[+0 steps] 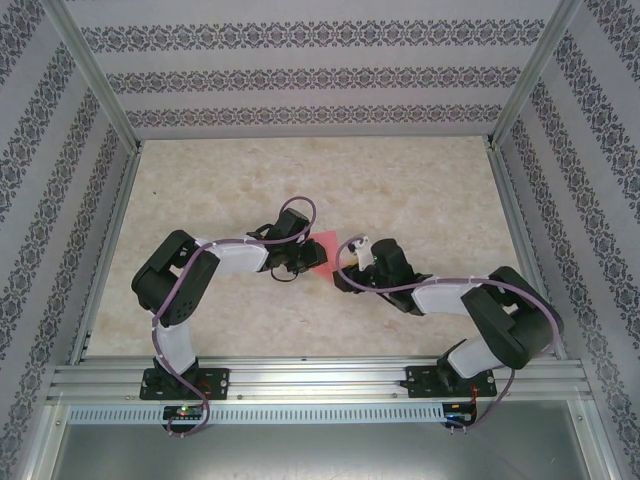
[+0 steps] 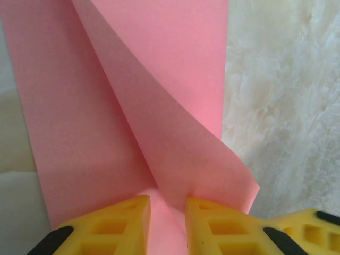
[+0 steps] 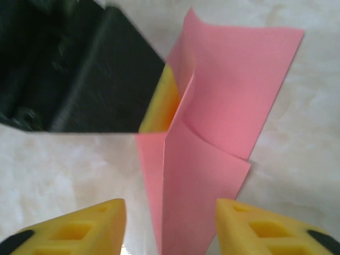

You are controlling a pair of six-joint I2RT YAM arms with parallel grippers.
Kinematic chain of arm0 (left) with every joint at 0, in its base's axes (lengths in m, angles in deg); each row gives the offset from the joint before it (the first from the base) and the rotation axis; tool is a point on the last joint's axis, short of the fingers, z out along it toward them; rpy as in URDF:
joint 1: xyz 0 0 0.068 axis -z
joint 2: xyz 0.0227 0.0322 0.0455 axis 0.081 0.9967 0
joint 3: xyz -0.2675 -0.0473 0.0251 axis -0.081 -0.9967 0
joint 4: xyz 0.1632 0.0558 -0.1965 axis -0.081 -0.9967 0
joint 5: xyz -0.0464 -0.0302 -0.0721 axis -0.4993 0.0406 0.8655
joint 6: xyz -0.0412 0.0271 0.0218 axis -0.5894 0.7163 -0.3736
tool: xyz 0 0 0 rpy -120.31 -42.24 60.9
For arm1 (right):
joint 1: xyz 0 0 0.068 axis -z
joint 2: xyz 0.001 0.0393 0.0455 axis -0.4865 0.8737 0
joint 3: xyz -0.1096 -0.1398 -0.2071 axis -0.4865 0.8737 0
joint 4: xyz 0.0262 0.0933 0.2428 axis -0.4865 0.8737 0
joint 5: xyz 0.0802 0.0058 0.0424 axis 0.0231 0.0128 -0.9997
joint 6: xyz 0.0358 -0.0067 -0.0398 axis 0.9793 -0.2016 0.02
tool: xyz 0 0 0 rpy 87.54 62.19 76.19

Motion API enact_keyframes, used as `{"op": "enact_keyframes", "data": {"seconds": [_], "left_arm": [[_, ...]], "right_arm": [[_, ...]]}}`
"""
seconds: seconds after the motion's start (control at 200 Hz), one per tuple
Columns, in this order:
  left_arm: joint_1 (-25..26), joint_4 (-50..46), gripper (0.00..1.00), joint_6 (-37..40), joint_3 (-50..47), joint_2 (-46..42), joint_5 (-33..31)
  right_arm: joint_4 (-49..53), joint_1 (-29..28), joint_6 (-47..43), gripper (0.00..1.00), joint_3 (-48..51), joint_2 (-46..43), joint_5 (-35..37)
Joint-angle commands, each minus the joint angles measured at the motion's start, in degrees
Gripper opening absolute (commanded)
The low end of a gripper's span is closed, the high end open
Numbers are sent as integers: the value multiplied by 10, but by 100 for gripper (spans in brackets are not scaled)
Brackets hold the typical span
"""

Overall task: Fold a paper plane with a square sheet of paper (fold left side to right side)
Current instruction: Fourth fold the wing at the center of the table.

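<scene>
Item: paper (image 1: 322,252), pink, part-folded, lying mid-surface (image 1: 300,180) between both pincers.
Left pincer (image 2: 166,210): narrowly parted, straddling the paper's edge; we cannot tell whether it grips.
Right pincer (image 3: 171,215): spread, with the paper between its fingers and clear of both.
Risk, as we judge it: the flap stands curled and uncreased, so it may spring open, or skew if the sheet slides.

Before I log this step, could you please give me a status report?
Left pincer narrow around lifted flap of pink sheet, grip unconfirmed. Right pincer open astride its folded end. No obstruction seen.
</scene>
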Motion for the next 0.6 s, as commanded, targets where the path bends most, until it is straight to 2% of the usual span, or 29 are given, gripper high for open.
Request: {"op": "enact_keyframes", "data": {"seconds": [0.0,0.175,0.26,0.405,0.595], "left_arm": [[6,10,25,-7,11,5,-1],[6,9,25,-7,11,1,-3],[6,8,25,-7,11,1,-3],[7,7,25,-7,11,0,-2],[8,5,25,-7,11,-2,-4]], "right_arm": [[3,35,49,55,-22,-29,-79],[23,81,122,58,-94,10,-181],[30,92,163,58,-130,48,-206],[73,98,198,56,-184,109,-204],[69,98,221,50,-199,156,-209]]}}
